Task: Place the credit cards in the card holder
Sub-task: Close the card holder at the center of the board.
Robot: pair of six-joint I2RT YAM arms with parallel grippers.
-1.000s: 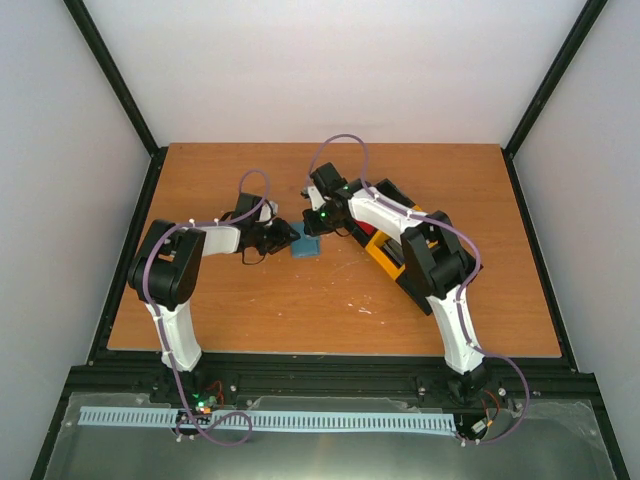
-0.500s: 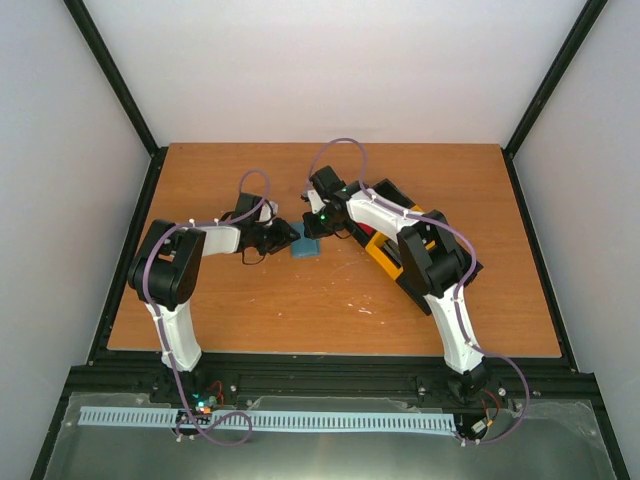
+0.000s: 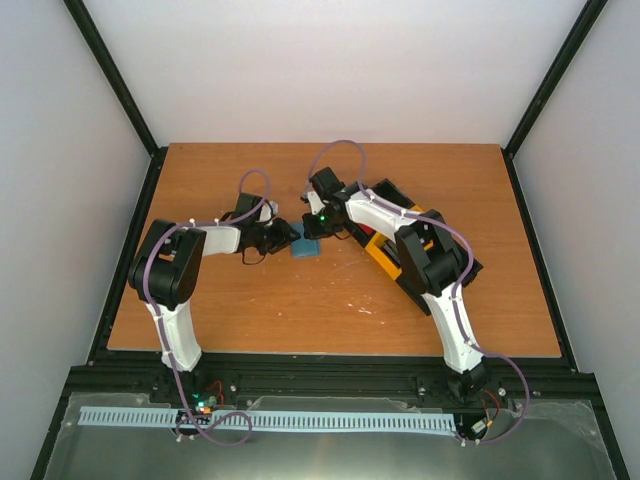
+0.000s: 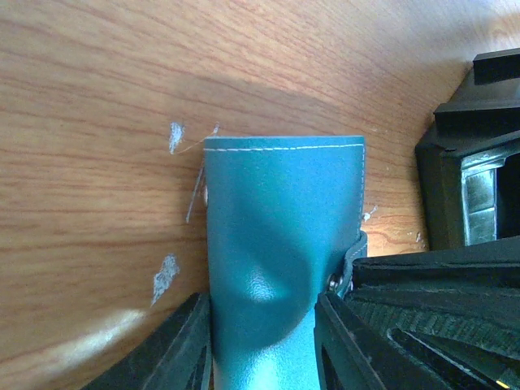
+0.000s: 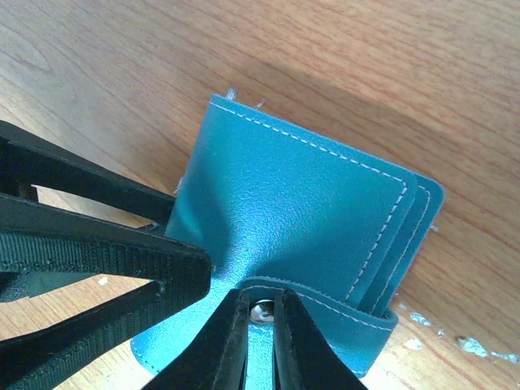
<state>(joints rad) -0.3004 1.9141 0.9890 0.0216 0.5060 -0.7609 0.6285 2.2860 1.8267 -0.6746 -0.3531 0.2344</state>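
Left end effector [image 4: 264, 329] clamps the blue card holder [image 4: 284, 211] by its sides from 9 o'clock. Right end effector [image 5: 261, 312], at 1 o'clock, pinches its snap tab [image 5: 329, 312]. Black-and-yellow tray [image 3: 384, 259] lies at 3 o'clock.

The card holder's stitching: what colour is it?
White stitching on the teal-blue card holder; the right wrist view shows it best.

The card holder [image 5: 284, 203] is teal with white stitching, the table [image 5: 122, 65] orange-brown woodgrain.
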